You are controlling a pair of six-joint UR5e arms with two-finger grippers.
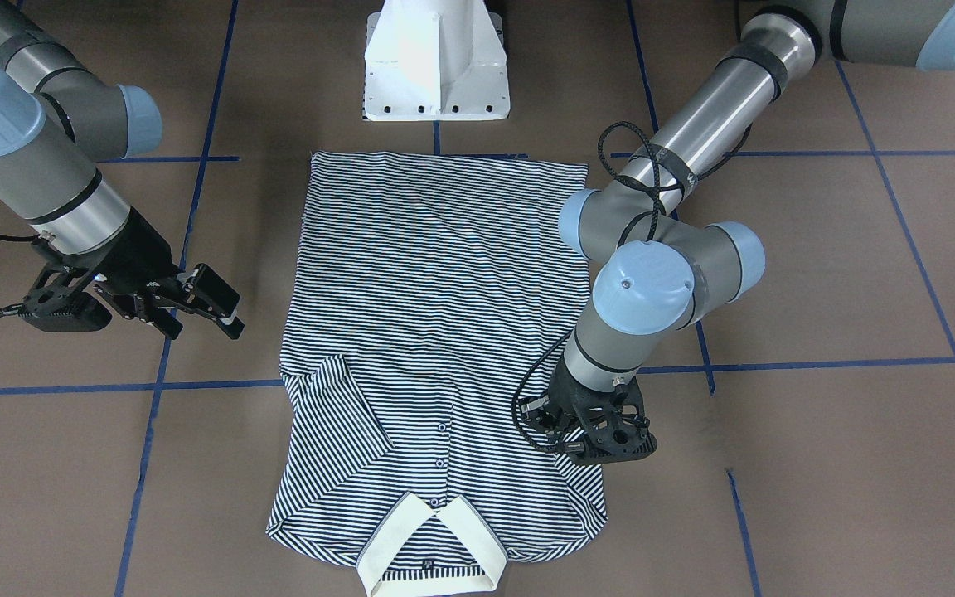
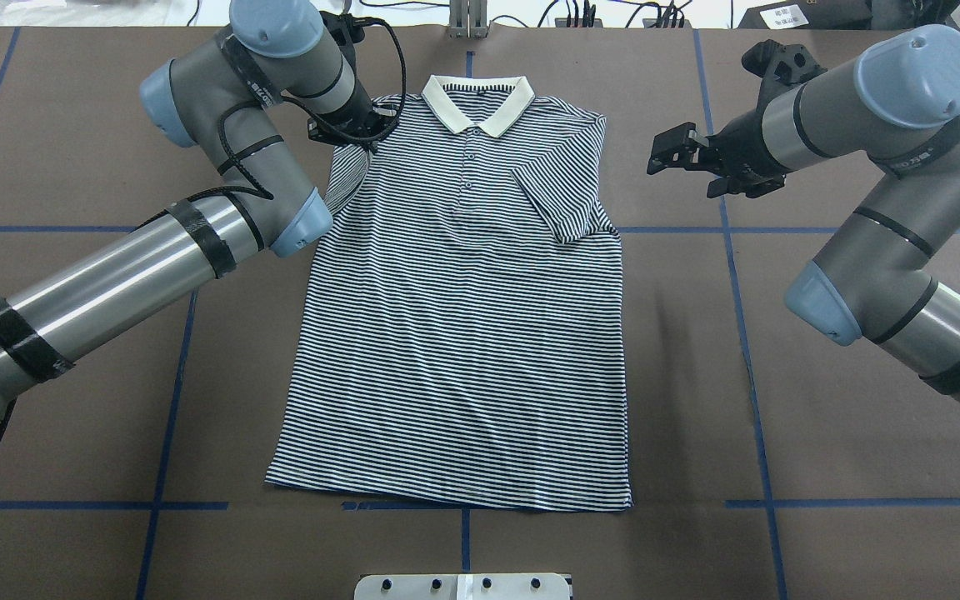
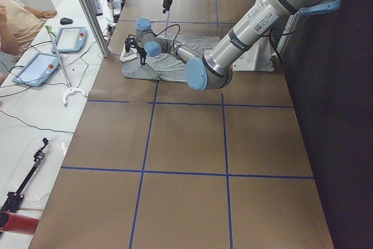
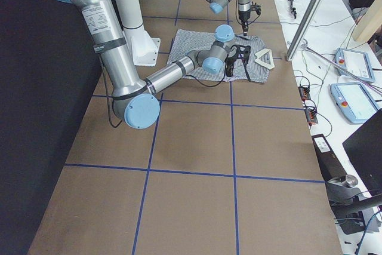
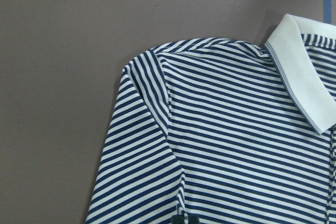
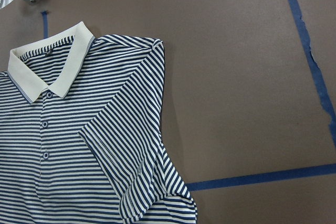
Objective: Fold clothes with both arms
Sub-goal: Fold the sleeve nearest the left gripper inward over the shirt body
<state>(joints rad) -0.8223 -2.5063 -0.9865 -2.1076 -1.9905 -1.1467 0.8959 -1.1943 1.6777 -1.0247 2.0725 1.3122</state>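
Note:
The navy-and-white striped polo shirt [image 2: 463,333] lies face up on the brown table, cream collar [image 2: 480,104] at the far side from the robot's base. One short sleeve [image 2: 559,196] is folded inward over the chest. My left gripper [image 2: 359,137] is low on the other sleeve near the shoulder. In the left wrist view its fingertips [image 5: 181,219] meet on the striped cloth, so it is shut on the sleeve. My right gripper [image 2: 680,154] hangs open in the air beside the shirt, clear of the folded sleeve. It also shows in the front-facing view [image 1: 212,307].
The white pedestal base [image 1: 436,66] stands just behind the shirt's hem. Blue tape lines [image 2: 672,229] cross the brown table top. In the exterior left view, a person [image 3: 17,21] sits at a side table with tablets [image 3: 38,68] and cables.

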